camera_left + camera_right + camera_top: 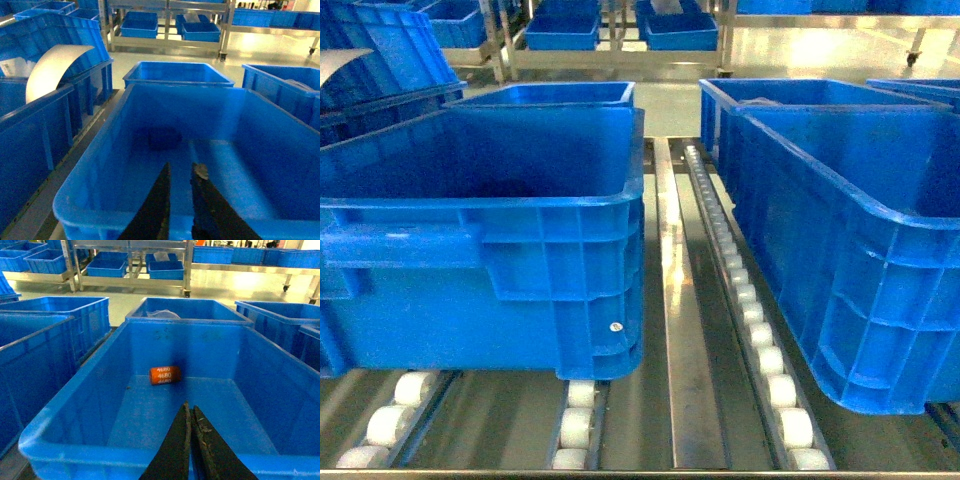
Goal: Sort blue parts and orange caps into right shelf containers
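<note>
Two large blue crates stand on the roller shelf, the left container (pixel 480 230) and the right container (pixel 850 250); neither gripper shows in the head view. In the left wrist view a dark blue part (pixel 159 137) lies on the floor of a container (pixel 100 165). My left gripper (pixel 181 167) hangs over that container's near rim, its jaws slightly apart and empty. The right wrist view shows an orange cap (pixel 165 375) marked 4680 lying on its side on a container's floor (pixel 75 410). Above the near rim, my right gripper (pixel 189 408) is shut and empty.
More blue crates (pixel 550 95) stand behind and beside these two. Roller tracks (pixel 750 310) and a metal rail (pixel 680 330) run between the containers. A curved white sheet (pixel 50 70) sticks out of the crate at far left. Metal racks with bins (pixel 130 262) stand across the floor.
</note>
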You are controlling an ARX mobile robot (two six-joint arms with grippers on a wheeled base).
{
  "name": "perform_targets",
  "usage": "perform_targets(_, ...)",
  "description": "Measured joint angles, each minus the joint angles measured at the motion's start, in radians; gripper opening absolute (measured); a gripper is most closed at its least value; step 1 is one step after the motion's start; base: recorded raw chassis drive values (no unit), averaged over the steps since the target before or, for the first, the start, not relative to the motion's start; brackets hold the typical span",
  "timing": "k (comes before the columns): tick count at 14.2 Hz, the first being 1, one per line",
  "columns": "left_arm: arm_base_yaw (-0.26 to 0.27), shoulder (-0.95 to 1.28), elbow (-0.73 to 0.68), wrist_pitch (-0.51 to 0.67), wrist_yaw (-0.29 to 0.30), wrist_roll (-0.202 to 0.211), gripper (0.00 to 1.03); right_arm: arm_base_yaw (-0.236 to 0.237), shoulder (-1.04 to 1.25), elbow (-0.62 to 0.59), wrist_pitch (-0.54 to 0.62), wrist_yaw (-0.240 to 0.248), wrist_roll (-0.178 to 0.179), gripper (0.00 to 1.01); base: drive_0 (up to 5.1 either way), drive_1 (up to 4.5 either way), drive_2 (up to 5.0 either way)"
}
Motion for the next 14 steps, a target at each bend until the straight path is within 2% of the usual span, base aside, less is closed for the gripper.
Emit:
perform_targets(1, 0.0, -0.045, -0.042, 0.002, 0.0, -0.001, 0.01, 0.0, -0.047, -0.036, -0.011, 0.0, 0.002, 0.02, 0.0, 0.0, 0.0)
perform_targets(4, 0.0, -0.186, -0.152, -0.035, 0.0, 0.001, 0.02, 0.0, -0.196, -0.124, -0.074, 0.0, 0.003, 0.02, 0.0, 0.0, 0.0)
perform_targets(6, 0.0, -0.28, -0.2, -0.077, 0.0, 0.001, 0.02, 0.0, -0.236, -0.182, -0.041, 0.0, 0.004, 0.02, 0.0, 0.0, 0.0)
perform_targets(7, 0.0, -0.335, -0.224, -0.11, 0.0, 0.001, 0.02, 0.0, -0.278, -0.213, -0.096, 0.0, 0.004, 0.02, 0.0, 0.0, 0.0)
perform_targets(8, 0.0, -0.349, -0.259, -0.052, 0.0, 0.001, 0.02, 0.0, -0.341, -0.224, -0.135, 0.0, 0.004, 0.02, 0.0, 0.0, 0.0)
perform_targets(12, 0.0, -0.546, -0.314, -0.223, 0.0, 0.001, 0.02, 0.0, -0.568, -0.243, -0.321, 0.0, 0.004, 0.02, 0.0, 0.0, 0.0)
perform_targets(14, 0.0, -0.567, -0.315, -0.245, 0.0, 0.001, 0.02, 0.0, -0.591, -0.243, -0.341, 0.0, 0.004, 0.02, 0.0, 0.0, 0.0)
